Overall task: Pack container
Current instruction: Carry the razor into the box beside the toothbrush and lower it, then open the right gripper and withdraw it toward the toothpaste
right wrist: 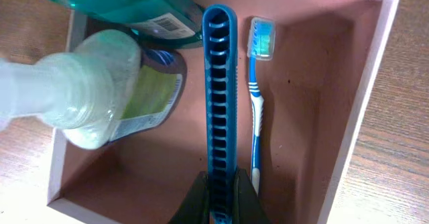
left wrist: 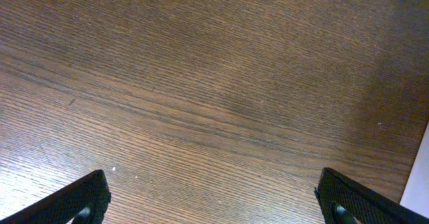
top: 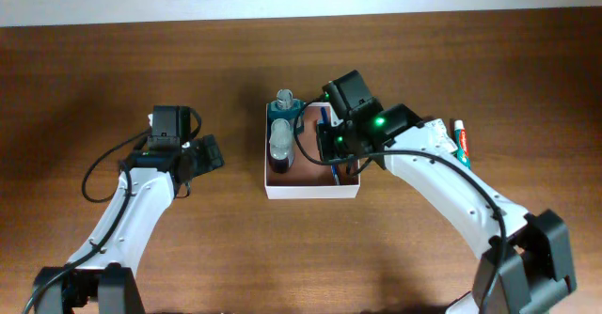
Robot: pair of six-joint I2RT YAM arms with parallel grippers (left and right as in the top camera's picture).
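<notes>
A brown wooden table (top: 188, 70) carries the white-walled container (top: 310, 190) at its middle, between the two arms.
The right gripper (right wrist: 222, 187) is closed on a blue comb (right wrist: 220, 83) above the container, which holds a blue toothbrush (right wrist: 257, 110) and two bottles (right wrist: 100, 90). The left gripper (left wrist: 211, 194) hangs wide over the wood, well apart from the container.

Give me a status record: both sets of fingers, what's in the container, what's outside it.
left fingers: open, empty, over bare table
right fingers: shut on blue comb, above the container
container contents: toothbrush, clear bottle, teal bottle
outside: toothpaste tube on the table, beside the right arm
</notes>
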